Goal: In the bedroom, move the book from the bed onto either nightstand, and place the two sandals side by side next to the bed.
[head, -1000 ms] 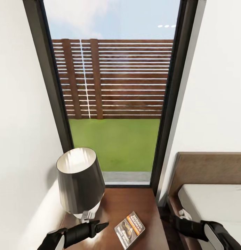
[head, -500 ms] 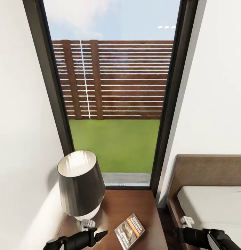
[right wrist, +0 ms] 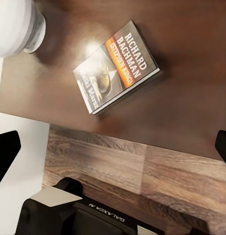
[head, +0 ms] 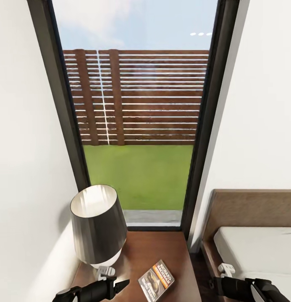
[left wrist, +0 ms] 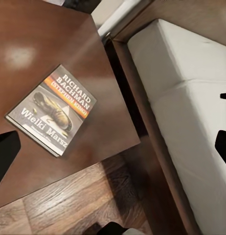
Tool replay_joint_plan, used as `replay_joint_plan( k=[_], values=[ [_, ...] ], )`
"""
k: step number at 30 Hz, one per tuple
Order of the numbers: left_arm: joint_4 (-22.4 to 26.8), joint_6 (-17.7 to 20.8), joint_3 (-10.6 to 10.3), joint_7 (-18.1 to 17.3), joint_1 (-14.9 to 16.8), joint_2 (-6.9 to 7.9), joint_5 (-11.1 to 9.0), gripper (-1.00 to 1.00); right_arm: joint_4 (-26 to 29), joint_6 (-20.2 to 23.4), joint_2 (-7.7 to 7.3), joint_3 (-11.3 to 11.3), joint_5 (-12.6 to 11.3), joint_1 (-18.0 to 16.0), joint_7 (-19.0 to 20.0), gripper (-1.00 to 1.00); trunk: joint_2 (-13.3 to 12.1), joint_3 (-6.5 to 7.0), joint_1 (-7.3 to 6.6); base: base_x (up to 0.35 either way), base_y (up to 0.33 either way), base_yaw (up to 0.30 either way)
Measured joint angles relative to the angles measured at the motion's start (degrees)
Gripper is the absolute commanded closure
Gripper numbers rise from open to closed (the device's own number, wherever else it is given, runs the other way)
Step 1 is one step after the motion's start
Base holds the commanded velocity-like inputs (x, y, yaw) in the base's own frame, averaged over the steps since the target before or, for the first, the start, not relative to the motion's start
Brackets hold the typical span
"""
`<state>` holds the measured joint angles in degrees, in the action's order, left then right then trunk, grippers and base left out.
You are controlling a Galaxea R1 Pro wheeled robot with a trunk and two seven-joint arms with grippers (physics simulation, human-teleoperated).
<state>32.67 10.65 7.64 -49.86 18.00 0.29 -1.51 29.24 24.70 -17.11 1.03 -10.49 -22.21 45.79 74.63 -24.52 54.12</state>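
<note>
The book (head: pixel 155 280) lies flat on the dark-brown nightstand (head: pixel 162 247), with its cover up and "Richard Bachman" readable. Nothing is touching the book (left wrist: pixel 52 110). My left gripper (head: pixel 114 281) hovers just left of it, below the lamp, and is open and empty. My right gripper (head: pixel 221 277) hangs open over the gap between nightstand and bed (head: pixel 254 247), also empty. In the right wrist view the book (right wrist: pixel 118 66) sits well ahead of the spread fingertips (right wrist: pixel 5 152). The sandals are out of view.
A dark-shaded lamp (head: pixel 97 224) stands at the nightstand's back left, close to the white wall. Behind it is a tall black-framed window (head: pixel 137 126) onto a fence and grass. A narrow strip of wood floor (left wrist: pixel 69 200) separates nightstand and bed frame.
The whole picture has slid slightly downward, so the camera moved. Both grippers sit a little lower in the view, the left one drawn back a bit. The book has not moved.
</note>
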Motion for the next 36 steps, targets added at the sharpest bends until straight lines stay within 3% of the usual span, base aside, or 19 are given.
replay_joint_plan(
  k=[5,10,14,18,20,28,31,36],
  values=[
    [-0.07,-0.03,0.00,0.59,-0.01,0.00,0.00,-1.00,-0.13,-0.13,0.02,0.00,0.01,0.00,-0.09,-1.00,-2.01,0.90,-1.10,0.000,0.000,0.000],
    [-1.43,-1.95,-0.07,4.82,-0.02,-0.06,0.01,-1.00,-3.00,-3.62,0.34,0.07,0.09,0.00,-0.24,-1.00,-4.01,1.80,-2.19,0.000,0.000,0.000],
    [-4.35,-5.40,-0.21,9.61,-0.02,-0.12,0.04,-1.00,-10.42,-10.71,0.47,0.13,0.27,0.01,-0.40,-1.00,-5.62,2.51,-3.07,0.000,0.000,0.000],
    [-9.26,-7.73,-0.24,15.81,-0.04,-0.11,0.13,-1.00,-22.17,-20.24,0.51,0.38,0.46,0.04,-0.60,-1.00,-7.22,3.22,-3.95,0.000,0.000,0.000],
    [-10.97,-8.64,-0.22,16.83,-0.03,-0.10,0.21,-1.00,-24.91,-21.74,0.51,0.24,0.34,0.02,-0.62,-1.00,-8.02,3.59,-4.39,0.000,0.000,0.000],
    [-21.46,-13.33,-0.26,23.51,-0.10,-0.11,3.59,-1.00,-30.93,-23.36,0.58,0.17,0.29,0.14,-0.77,-1.00,-11.24,5.02,-6.15,0.000,0.000,0.000],
    [-27.39,-16.85,-0.42,25.19,-0.13,-0.12,4.01,-1.00,-31.38,-23.41,0.59,0.15,0.25,0.22,-0.78,-1.00,-12.44,5.56,-6.81,0.000,0.000,0.000],
    [-30.87,-20.22,-0.35,25.72,-1.41,0.08,4.02,-1.00,-32.54,-23.43,0.59,0.19,0.22,0.53,-0.78,-1.00,-14.45,6.46,-7.91,0.000,0.000,0.000]
  ],
)
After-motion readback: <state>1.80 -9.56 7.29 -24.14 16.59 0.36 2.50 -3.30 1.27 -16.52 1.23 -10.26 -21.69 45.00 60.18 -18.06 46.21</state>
